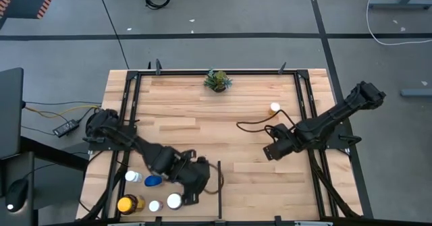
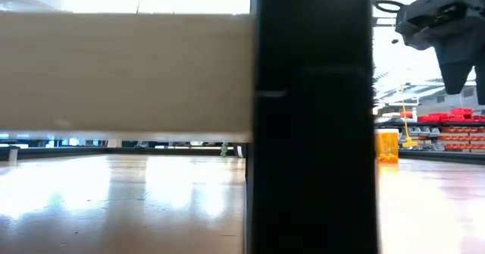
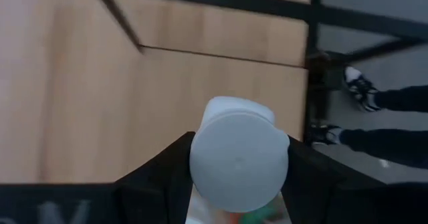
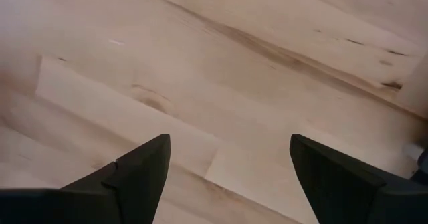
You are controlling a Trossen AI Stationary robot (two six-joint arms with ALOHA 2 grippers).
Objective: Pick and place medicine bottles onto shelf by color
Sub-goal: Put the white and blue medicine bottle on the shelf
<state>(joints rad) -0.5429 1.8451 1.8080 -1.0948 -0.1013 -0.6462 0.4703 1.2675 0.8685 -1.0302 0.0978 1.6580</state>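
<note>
My left gripper (image 1: 187, 187) is over the near left part of the shelf (image 1: 202, 125), shut on a white-capped medicine bottle (image 3: 239, 158), whose cap also shows from above (image 1: 174, 200). More bottles stand on their bases at the near left corner: a white-capped one (image 1: 131, 177), a blue one (image 1: 153, 181), an amber one with a yellow lid (image 1: 127, 204) and another white-capped one (image 1: 154, 206). One white-capped bottle (image 1: 275, 108) stands alone at the right. My right gripper (image 4: 227, 177) hangs open above bare wood nearby (image 1: 270, 150). My left gripper pinches the bottle's body just below the white cap (image 3: 200, 207) between its two fingers (image 3: 157, 180), one on each side. The fingers slant down from above and run along the bottle. The bottle is lifted clear of the wood, its cap turned up toward the wrist.
A small green potted plant (image 1: 218, 81) stands at the far edge. Thin black rails (image 1: 131, 98) bound the planks, and a short black divider bar (image 1: 220, 185) rises by the left gripper. A person's shoes (image 3: 361, 90) show on the floor beyond the rail.
</note>
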